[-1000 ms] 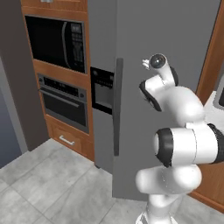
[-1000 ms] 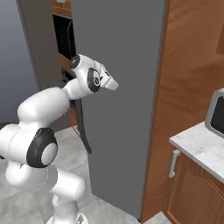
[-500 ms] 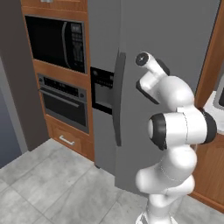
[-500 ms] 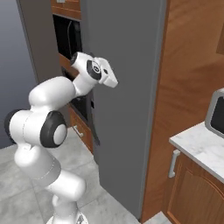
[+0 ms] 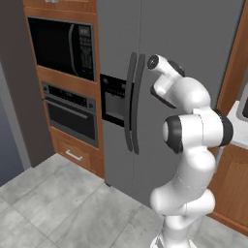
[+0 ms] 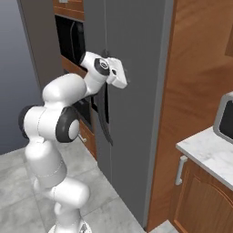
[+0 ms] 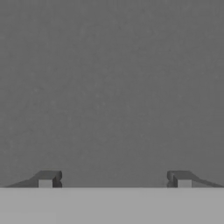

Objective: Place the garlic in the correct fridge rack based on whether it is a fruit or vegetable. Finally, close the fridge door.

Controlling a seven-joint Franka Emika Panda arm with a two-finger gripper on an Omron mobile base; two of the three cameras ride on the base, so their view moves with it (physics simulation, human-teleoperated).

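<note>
The fridge door [image 5: 193,53] is the plain grey panel with a long dark vertical handle [image 5: 138,104]. It lies flush with the dispenser door beside it. In the right base view my gripper [image 6: 124,81] is up against the face of the fridge door [image 6: 136,118], just right of the handle [image 6: 106,116]. Through the hand view the gripper [image 7: 114,179] is open, its fingertips [image 7: 46,179] wide apart with nothing between them, right up against the flat grey door [image 7: 112,87]. The garlic is out of view.
The door with the black dispenser panel [image 5: 114,99] stands left of the handles. A built-in microwave [image 5: 60,46] and oven [image 5: 70,114] sit in wooden cabinetry further left. A marble counter [image 6: 205,152] with an appliance [image 6: 225,118] lies to the right.
The fridge door has swung from ajar to flush with the dispenser door. My arm has reached forward with it, the hand staying against the door's face.
</note>
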